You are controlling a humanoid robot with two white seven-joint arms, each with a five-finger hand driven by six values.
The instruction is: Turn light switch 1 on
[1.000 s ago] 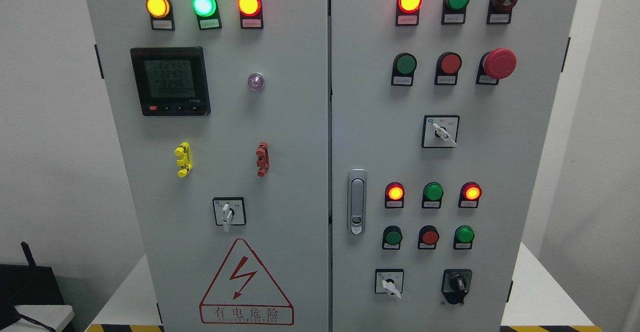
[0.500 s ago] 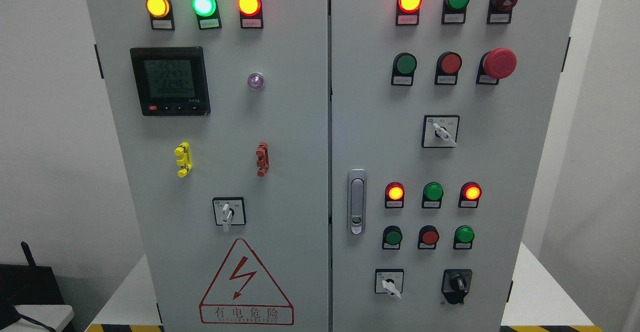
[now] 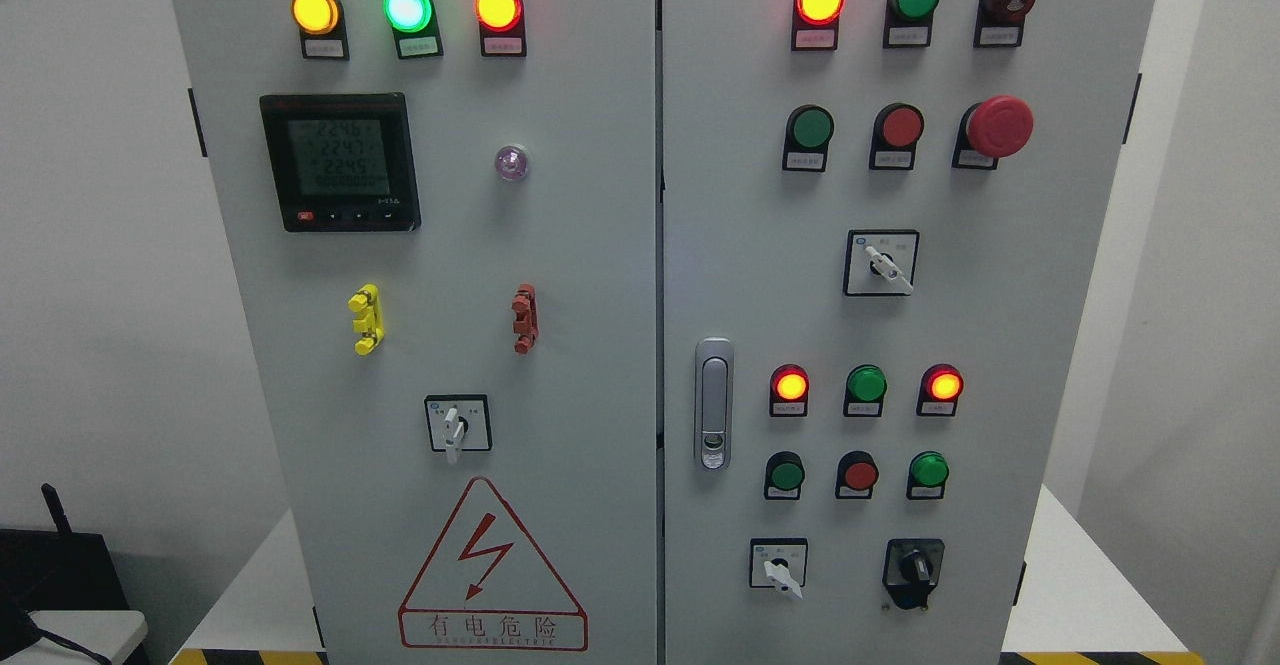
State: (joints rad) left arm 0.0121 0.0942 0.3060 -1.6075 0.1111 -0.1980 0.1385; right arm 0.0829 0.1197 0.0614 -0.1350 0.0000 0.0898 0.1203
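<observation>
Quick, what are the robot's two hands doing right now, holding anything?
Left hand: not in the picture, so its state cannot be told.
Right hand: not in the picture either, so the same goes for it.

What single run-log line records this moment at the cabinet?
robot hands: none in view | cabinet: doors shut | lamps lit: amber, green, red | switches untouched

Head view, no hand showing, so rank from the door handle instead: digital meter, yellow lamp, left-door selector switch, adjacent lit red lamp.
From the door handle:
1. lit red lamp, just right
2. selector switch, left door
3. digital meter, upper left
4. yellow lamp, top left
</observation>
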